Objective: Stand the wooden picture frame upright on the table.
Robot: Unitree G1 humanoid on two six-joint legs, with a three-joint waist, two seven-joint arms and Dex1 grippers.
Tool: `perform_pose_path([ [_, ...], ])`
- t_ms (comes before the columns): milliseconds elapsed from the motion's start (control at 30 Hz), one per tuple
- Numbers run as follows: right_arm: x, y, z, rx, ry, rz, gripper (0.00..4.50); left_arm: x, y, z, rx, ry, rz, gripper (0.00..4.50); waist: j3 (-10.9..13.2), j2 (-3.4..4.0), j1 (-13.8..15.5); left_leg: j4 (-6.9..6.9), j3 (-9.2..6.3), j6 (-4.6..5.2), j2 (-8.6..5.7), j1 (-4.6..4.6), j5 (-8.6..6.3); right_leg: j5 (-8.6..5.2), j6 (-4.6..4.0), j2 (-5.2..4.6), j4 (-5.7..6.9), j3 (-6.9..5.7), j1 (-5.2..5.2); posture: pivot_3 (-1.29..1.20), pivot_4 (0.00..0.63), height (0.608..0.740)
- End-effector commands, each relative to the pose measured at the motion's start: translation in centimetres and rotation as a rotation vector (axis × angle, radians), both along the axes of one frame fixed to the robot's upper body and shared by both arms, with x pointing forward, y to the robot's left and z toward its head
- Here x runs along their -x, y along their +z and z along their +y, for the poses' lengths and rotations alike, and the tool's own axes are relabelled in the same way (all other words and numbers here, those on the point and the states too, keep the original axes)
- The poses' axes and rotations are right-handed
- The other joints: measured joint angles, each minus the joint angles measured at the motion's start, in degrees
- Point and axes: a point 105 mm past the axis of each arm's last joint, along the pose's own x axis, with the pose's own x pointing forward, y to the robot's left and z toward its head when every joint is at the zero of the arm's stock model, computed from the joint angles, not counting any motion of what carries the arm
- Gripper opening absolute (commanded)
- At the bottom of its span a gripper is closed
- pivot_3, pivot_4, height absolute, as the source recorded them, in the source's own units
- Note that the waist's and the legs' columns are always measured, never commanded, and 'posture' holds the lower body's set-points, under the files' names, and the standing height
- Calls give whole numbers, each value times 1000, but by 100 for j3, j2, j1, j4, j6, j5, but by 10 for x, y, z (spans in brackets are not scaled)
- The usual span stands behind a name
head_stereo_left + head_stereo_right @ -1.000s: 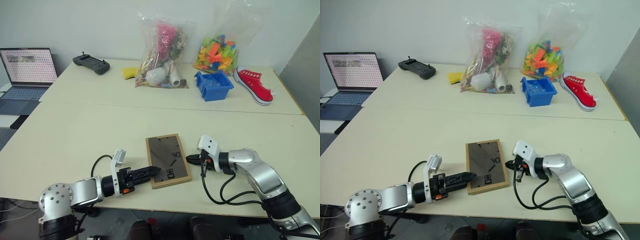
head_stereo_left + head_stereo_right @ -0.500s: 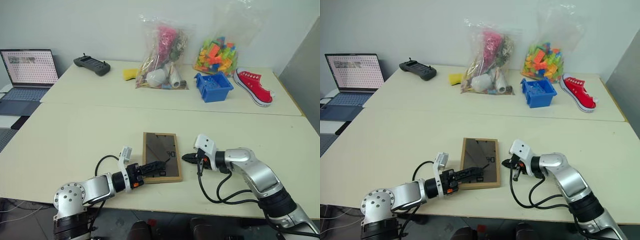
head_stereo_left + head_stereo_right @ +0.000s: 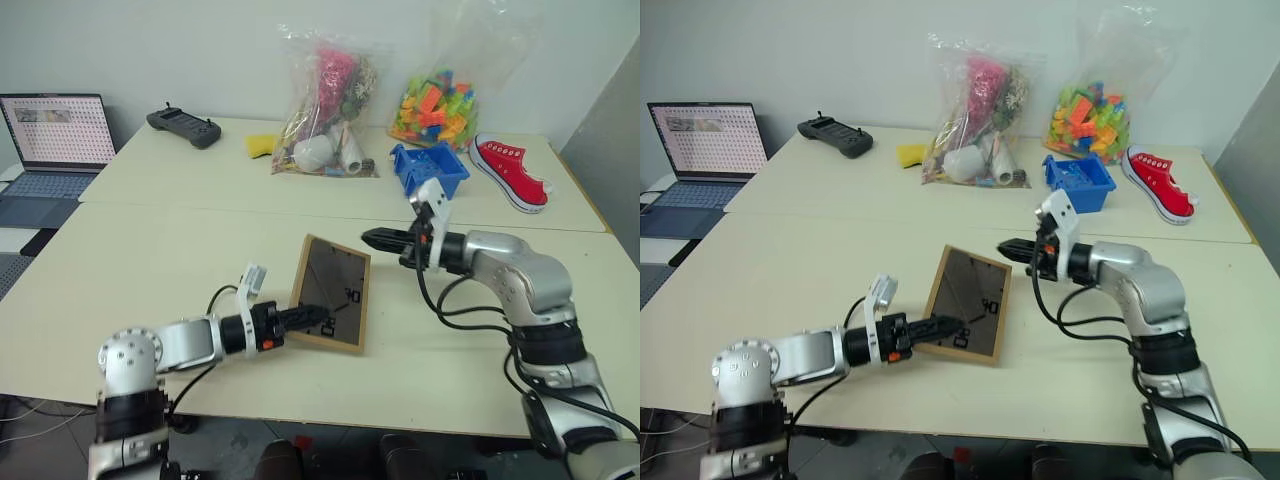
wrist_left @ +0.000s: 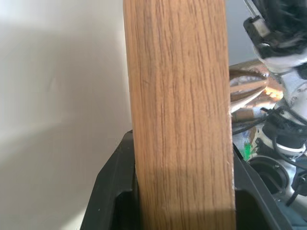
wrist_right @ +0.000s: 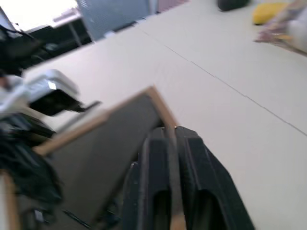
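Note:
The wooden picture frame [image 3: 332, 295] lies nearly flat, dark pane up, its left edge lifted a little over the cream table [image 3: 150, 250]. My left gripper [image 3: 305, 318] is shut on the frame's lower left edge. In the left wrist view the light-wood edge [image 4: 177, 105] fills the space between the black fingers [image 4: 110, 191]. My right gripper [image 3: 368, 238] hovers level just above the frame's top right corner. In the right wrist view its fingers [image 5: 156, 158] stand a narrow gap apart, with the frame's corner [image 5: 158, 98] right at their tips.
At the far side of the table are a blue bin [image 3: 428, 170], a red shoe [image 3: 510, 168], two clear bags of toys [image 3: 325, 100] [image 3: 435, 100], a yellow item [image 3: 262, 145] and a black controller [image 3: 182, 124]. A laptop [image 3: 55, 135] stands at far left. A seam [image 3: 200, 208] crosses the table.
The frame lay flat and now tilts slightly, its left edge lifted a little. My left gripper closed on that edge and rose. My right gripper lifted from beside the frame to its top corner.

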Motion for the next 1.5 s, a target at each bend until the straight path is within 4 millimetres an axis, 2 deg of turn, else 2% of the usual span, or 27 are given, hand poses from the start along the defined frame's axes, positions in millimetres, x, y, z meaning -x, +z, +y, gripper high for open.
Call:
perform_pose_path([
  [33,-3,14,8,-39,43,9,1412,-2,43,-6,52,-93,-162,1263,2,2,3,-1,-3,0,0,-3,0,0,0,-2,-4,-5,0,0,150,740],
  [133,-8,20,15,-55,54,13,2167,-2,52,-8,46,-120,-205,1263,7,12,-3,-4,-8,-1,0,-5,1,0,0,-5,-11,-13,1,0,150,740],
  [267,-7,24,25,-62,78,-2,2993,-2,51,-8,31,-116,-231,1263,9,14,-9,-6,-21,-1,2,-6,1,-2,-4,-4,-9,-28,2,0,150,740],
  [333,-3,28,30,-81,100,-4,3476,-1,48,-7,28,-115,-231,1263,10,16,-10,-6,-28,-1,3,-8,1,-4,-7,-4,-7,-36,2,0,150,740],
  [433,19,41,40,-145,219,22,4122,-1,42,-5,24,-101,-221,1263,12,18,-9,-6,-31,-2,3,-10,1,-5,-9,-4,-5,-40,2,0,150,740],
  [567,44,55,39,-220,347,80,4122,-1,40,0,24,-95,-220,1263,16,20,-2,-5,-39,-2,4,-15,1,-6,-11,-5,-6,-49,2,0,150,740],
  [667,57,52,22,-210,377,97,4122,0,38,1,32,-94,-213,1263,16,20,15,-5,-43,-2,3,-16,1,-6,-11,-5,-7,-52,4,0,150,740],
  [733,60,47,8,-195,356,115,4122,4,39,2,48,-105,-207,1263,16,19,16,-5,-45,-1,2,-18,0,-7,-11,-7,-14,-56,7,0,150,740],
  [867,45,28,-35,-65,129,34,4122,12,40,3,85,-145,-168,1263,21,16,12,-6,-46,0,0,-23,0,-7,-11,-9,-21,-57,7,0,150,740],
  [933,33,27,-53,30,-21,-133,4122,12,42,5,118,-153,-133,1263,23,17,6,-5,-45,1,-1,-27,-1,-7,-10,-9,-23,-55,4,0,150,740],
  [1033,23,27,-74,272,-186,-610,4122,10,47,8,179,-155,-84,1263,28,16,-10,-6,-49,2,0,-28,-1,-8,-8,-8,-25,-57,4,0,150,740],
  [1133,27,9,-83,596,-169,-1138,4122,6,52,7,234,-148,-38,1263,33,12,-14,-7,-49,1,-1,-27,-1,-10,-4,-7,-31,-57,5,0,150,740],
  [1167,30,4,-82,627,-133,-1251,4122,5,54,6,253,-152,-28,1263,33,11,-22,-8,-43,1,-1,-27,-1,-9,-4,-7,-33,-53,5,0,150,740],
  [1233,34,2,-77,639,-94,-1471,4122,8,57,0,259,-174,-14,1263,38,3,-28,-6,-38,-1,-2,-26,0,-8,-3,-11,-34,-49,5,0,150,740],
  [1300,33,1,-70,609,-84,-1605,4122,12,56,-6,233,-198,-1,1263,40,3,-29,-5,-38,-6,-1,-25,3,-7,-5,-12,-31,-49,5,0,150,740],
  [1400,29,4,-59,546,-83,-1715,4122,11,57,-11,246,-202,6,1263,43,3,-26,-3,-33,-23,-2,-11,13,-7,-7,-13,-11,-41,7,0,150,740],
  [1500,28,11,-34,461,-50,-1808,4122,12,56,-17,252,-220,6,1263,43,2,-10,-2,-36,-36,-1,-5,20,-9,-12,-12,0,-44,9,0,150,740],
])
